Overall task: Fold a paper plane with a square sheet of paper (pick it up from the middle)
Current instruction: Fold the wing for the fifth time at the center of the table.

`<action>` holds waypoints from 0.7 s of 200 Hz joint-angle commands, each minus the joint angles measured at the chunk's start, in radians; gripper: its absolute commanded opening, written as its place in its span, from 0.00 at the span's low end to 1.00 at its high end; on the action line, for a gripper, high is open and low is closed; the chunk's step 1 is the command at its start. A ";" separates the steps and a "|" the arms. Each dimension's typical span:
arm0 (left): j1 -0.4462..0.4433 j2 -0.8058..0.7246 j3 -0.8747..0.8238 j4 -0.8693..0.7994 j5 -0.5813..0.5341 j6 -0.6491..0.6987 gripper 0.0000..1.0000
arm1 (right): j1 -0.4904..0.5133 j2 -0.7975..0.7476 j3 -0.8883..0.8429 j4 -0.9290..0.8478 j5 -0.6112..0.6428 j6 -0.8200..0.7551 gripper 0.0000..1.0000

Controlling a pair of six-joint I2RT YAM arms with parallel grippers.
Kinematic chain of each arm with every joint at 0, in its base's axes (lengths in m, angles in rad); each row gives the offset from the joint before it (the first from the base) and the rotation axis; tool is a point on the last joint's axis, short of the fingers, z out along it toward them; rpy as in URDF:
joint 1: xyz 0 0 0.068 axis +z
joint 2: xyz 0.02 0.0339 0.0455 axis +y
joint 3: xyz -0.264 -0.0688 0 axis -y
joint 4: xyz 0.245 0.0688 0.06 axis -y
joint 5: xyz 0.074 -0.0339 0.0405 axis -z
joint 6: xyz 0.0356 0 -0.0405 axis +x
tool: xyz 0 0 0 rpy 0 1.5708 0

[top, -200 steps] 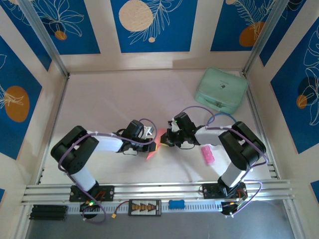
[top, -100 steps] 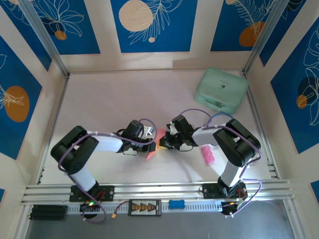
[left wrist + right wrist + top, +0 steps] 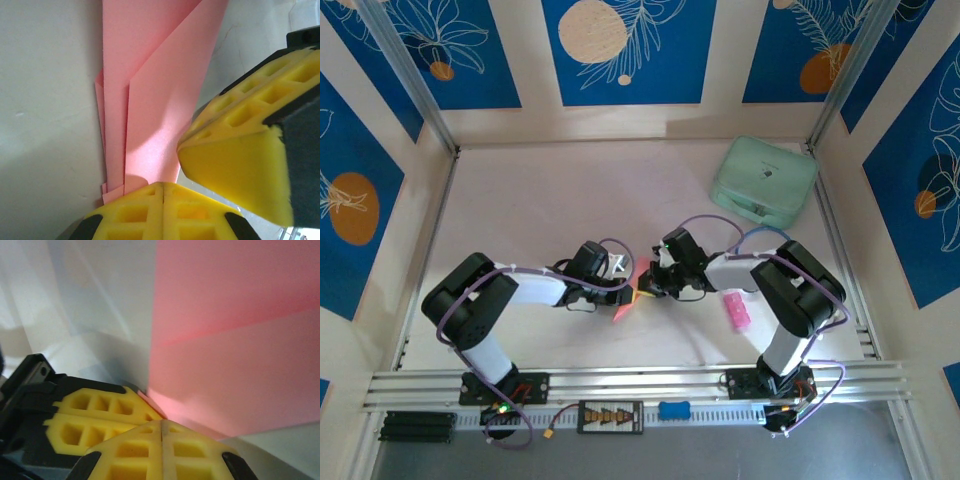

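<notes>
here, mid-frame from above, at the centre of the counter (image 3: 540, 200): left pincer (image 3: 628, 290) and right pincer (image 3: 646, 284), both pinched fully closed on the folded salmon paper (image 3: 150, 100), tips nearly touching. likely risk: layers sliding or tearing if pulled unevenly, skewing the crease.

Your left arm (image 3: 525, 289) and right arm (image 3: 738, 272) are a matched pair: white tubular links run between bulky, rounded black joint housings, each arm is mounted on a black base block (image 3: 505, 385), and a thin purple cable (image 3: 535, 270) loops loosely along its length. You'll spot a small green indicator light (image 3: 501, 409) glowing by the left arm's base. Up close, your left gripper (image 3: 164, 200) and right gripper (image 3: 162, 440) end in bright yellow rubbery pads moulded with rows of rectangular pockets, backed by black plastic finger frames.
</notes>
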 commanded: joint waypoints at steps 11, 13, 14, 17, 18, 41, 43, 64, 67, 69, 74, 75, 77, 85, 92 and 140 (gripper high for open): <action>-0.004 0.025 -0.044 -0.129 -0.014 -0.001 0.00 | 0.010 0.040 -0.008 0.000 0.000 0.015 0.03; -0.003 0.025 -0.044 -0.129 -0.015 -0.001 0.00 | 0.011 0.044 -0.013 0.002 0.003 0.015 0.03; -0.004 0.026 -0.044 -0.129 -0.014 -0.001 0.00 | 0.011 0.045 -0.014 0.004 0.004 0.017 0.03; -0.004 0.025 -0.044 -0.129 -0.015 -0.001 0.00 | 0.011 0.048 -0.019 0.008 0.008 0.018 0.03; -0.004 0.024 -0.044 -0.129 -0.014 -0.001 0.00 | 0.011 0.048 -0.020 0.008 0.010 0.020 0.03; -0.004 0.022 -0.043 -0.131 -0.014 -0.001 0.00 | -0.004 0.056 -0.044 0.015 0.029 0.026 0.03; -0.005 0.023 -0.043 -0.132 -0.014 0.000 0.00 | -0.005 0.057 -0.044 0.015 0.029 0.026 0.03; -0.005 0.020 -0.044 -0.134 -0.015 0.000 0.00 | -0.032 0.050 -0.035 0.002 0.027 0.011 0.03; -0.005 0.020 -0.044 -0.134 -0.015 0.000 0.00 | -0.037 0.047 -0.032 -0.002 0.027 0.007 0.03; -0.005 0.020 -0.044 -0.134 -0.015 -0.001 0.00 | -0.040 0.045 -0.029 -0.006 0.028 0.003 0.03; -0.004 0.020 -0.045 -0.134 -0.016 -0.001 0.00 | -0.049 0.041 -0.022 -0.014 0.029 -0.004 0.03; -0.004 0.020 -0.045 -0.134 -0.016 -0.001 0.00 | -0.051 0.040 -0.021 -0.015 0.028 -0.006 0.03; -0.004 0.020 -0.046 -0.134 -0.015 -0.001 0.00 | -0.055 0.038 -0.017 -0.018 0.029 -0.010 0.03; -0.004 0.020 -0.046 -0.134 -0.015 -0.001 0.00 | -0.072 0.032 -0.003 -0.029 0.028 -0.024 0.03; -0.003 0.020 -0.046 -0.134 -0.015 -0.002 0.00 | -0.088 0.031 0.011 -0.038 0.026 -0.037 0.03; -0.005 0.018 -0.042 -0.140 -0.014 -0.001 0.00 | -0.193 0.008 0.048 -0.029 -0.023 -0.082 0.05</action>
